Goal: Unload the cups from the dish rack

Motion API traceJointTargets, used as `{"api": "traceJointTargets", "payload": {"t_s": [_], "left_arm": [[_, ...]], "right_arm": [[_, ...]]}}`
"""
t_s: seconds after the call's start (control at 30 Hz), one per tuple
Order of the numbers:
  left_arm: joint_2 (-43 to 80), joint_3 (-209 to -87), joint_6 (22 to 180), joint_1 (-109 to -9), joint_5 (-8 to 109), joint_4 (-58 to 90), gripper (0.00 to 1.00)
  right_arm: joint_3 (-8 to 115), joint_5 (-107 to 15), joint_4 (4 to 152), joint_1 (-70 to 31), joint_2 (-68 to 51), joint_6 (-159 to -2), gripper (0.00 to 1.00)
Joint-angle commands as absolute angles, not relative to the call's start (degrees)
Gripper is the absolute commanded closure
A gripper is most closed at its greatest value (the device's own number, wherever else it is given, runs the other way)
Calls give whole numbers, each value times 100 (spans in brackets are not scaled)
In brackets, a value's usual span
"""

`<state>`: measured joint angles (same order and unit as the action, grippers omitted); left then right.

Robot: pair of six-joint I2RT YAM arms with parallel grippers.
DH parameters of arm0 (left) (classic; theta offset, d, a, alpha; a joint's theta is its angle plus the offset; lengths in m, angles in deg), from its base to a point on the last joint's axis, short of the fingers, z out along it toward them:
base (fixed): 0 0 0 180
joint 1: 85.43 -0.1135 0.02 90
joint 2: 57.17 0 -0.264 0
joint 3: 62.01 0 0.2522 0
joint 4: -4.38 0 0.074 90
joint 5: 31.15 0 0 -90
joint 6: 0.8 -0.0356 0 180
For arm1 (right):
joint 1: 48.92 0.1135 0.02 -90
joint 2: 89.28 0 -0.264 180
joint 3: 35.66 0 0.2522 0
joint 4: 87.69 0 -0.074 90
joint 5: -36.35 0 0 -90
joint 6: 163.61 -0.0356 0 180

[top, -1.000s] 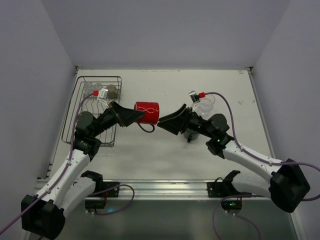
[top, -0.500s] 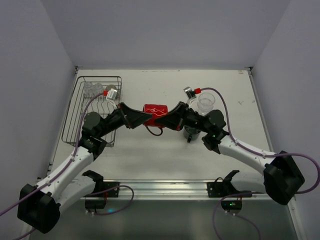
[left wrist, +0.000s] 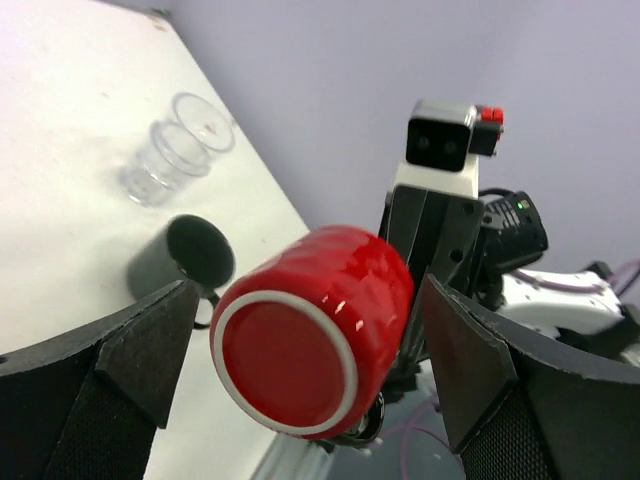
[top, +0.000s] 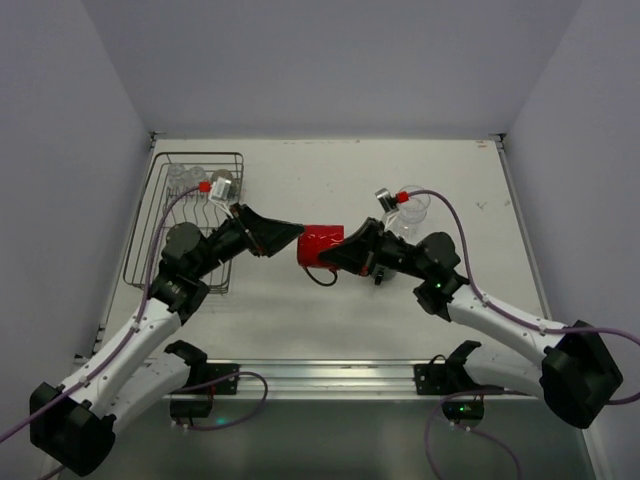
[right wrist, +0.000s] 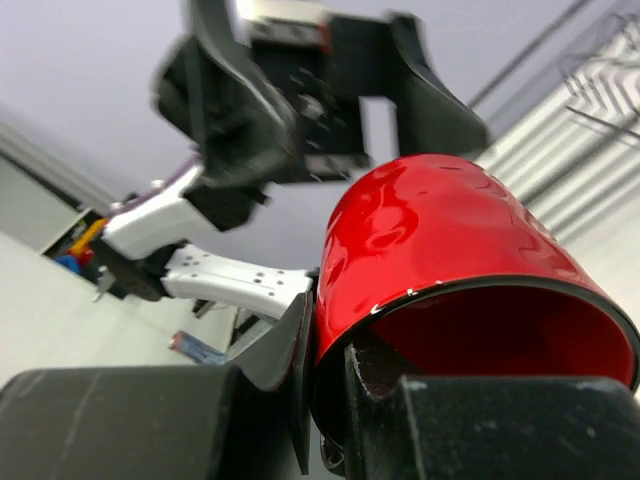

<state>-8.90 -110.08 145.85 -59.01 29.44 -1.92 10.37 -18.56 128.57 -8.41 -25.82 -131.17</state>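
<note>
The red mug hangs on its side above the middle of the table, its base toward my left gripper. That gripper is open, and its fingers stand clear on either side of the red mug. My right gripper is shut on the mug's rim, one finger inside and one outside, as the right wrist view shows on the red mug. The dish rack at the back left holds clear tumblers and a greyish-tan cup.
On the table to the right stand a dark mug, partly under my right arm, and a clear tumbler. The left wrist view shows the dark mug and stacked clear tumblers. Walls close in the table on three sides.
My right gripper has shut on the red mug's rim and my left gripper has opened wide off it. The mug has shifted a little to the right.
</note>
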Motion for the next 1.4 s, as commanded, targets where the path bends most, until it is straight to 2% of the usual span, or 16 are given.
{"api": "traceJointTargets", "payload": {"t_s": [0.0, 0.17, 0.33, 0.4, 0.6, 0.8, 1.03, 1.37], "left_arm": [[-1190, -11567, 13624, -5941, 3740, 696, 0], [-1234, -11726, 13105, -5941, 4266, 1620, 0], [-1156, -12147, 12621, -5941, 5092, 2864, 0], [-1068, -12410, 12340, -5941, 5803, 3436, 0], [-909, -12815, 11804, -5941, 7421, 4335, 0], [-1067, -12807, 11548, -5941, 8451, 4643, 0], [-1261, -12420, 11495, -5941, 8732, 4662, 0], [-1305, -12446, 11513, -5941, 8821, 4530, 0]], "right_arm": [[1053, -2244, 11876, -858, -3047, -12277, 100], [1158, -2377, 10889, -849, -3242, -11756, 100], [1711, -2649, 9115, -858, -3023, -10870, 100], [2212, -2938, 8055, -849, -2681, -10362, 100], [3241, -4388, 6276, -718, -1740, -9411, 100], [4084, -5065, 5563, -366, -775, -9041, 100], [5104, -5891, 4718, -32, 465, -8776, 100], [5518, -6244, 4366, 214, 1337, -8645, 100]]}}
